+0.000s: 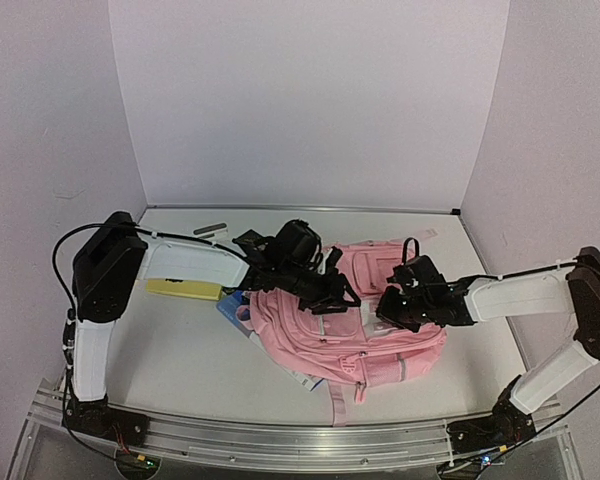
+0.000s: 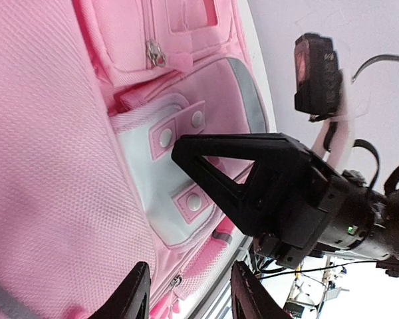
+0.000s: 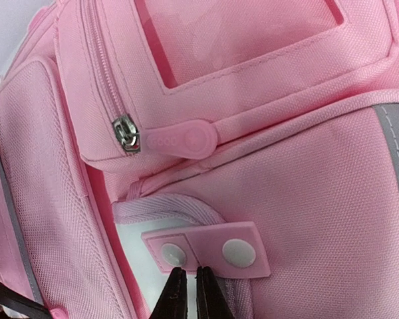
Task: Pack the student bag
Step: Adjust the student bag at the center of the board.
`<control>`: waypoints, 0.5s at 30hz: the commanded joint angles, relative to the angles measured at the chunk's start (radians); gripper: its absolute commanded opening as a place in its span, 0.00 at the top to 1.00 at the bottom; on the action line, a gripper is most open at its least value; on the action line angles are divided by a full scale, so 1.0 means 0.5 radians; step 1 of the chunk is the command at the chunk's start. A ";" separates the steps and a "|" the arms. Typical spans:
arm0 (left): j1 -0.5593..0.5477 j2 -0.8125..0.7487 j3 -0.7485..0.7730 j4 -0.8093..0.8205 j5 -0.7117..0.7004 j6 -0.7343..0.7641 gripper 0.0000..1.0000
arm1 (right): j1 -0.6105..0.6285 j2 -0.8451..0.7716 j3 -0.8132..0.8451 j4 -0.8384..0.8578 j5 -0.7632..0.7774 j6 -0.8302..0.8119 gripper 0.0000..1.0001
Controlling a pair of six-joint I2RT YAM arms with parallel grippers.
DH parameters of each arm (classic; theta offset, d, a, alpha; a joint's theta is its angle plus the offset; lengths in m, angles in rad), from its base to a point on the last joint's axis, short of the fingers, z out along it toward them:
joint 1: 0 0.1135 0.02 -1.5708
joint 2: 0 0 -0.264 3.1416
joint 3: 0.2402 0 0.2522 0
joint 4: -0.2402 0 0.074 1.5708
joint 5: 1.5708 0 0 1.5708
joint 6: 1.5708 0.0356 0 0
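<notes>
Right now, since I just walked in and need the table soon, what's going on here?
Two robot arms are working over the pink student bag, which lies on the table. The right end effector, nearly shut, sits at the snap tab on the bag's white patch; whether it pinches it is unclear. The left end effector hangs open over the bag, holding nothing.

Blue item (image 1: 228,308) mostly hidden under student bag (image 1: 380,350); yellow item (image 1: 180,289) partly behind left arm (image 1: 190,262).
</notes>
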State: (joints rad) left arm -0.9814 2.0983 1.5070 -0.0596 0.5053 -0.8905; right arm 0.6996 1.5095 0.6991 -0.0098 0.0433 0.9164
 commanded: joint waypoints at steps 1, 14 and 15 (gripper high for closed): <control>0.124 -0.277 -0.135 0.014 -0.076 0.067 0.57 | -0.045 0.079 -0.146 -0.273 -0.050 0.065 0.91; 0.477 -0.713 -0.557 -0.037 -0.098 0.196 0.43 | -0.120 0.032 -0.088 -0.272 -0.152 -0.008 0.90; 0.501 -0.750 -0.584 -0.058 -0.099 0.207 0.41 | -0.120 -0.002 -0.043 -0.275 -0.167 -0.042 0.89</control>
State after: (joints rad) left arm -0.7756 1.8251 1.2550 -0.0730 0.4675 -0.8342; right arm 0.6566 1.5003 0.6702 0.0422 -0.0391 0.9329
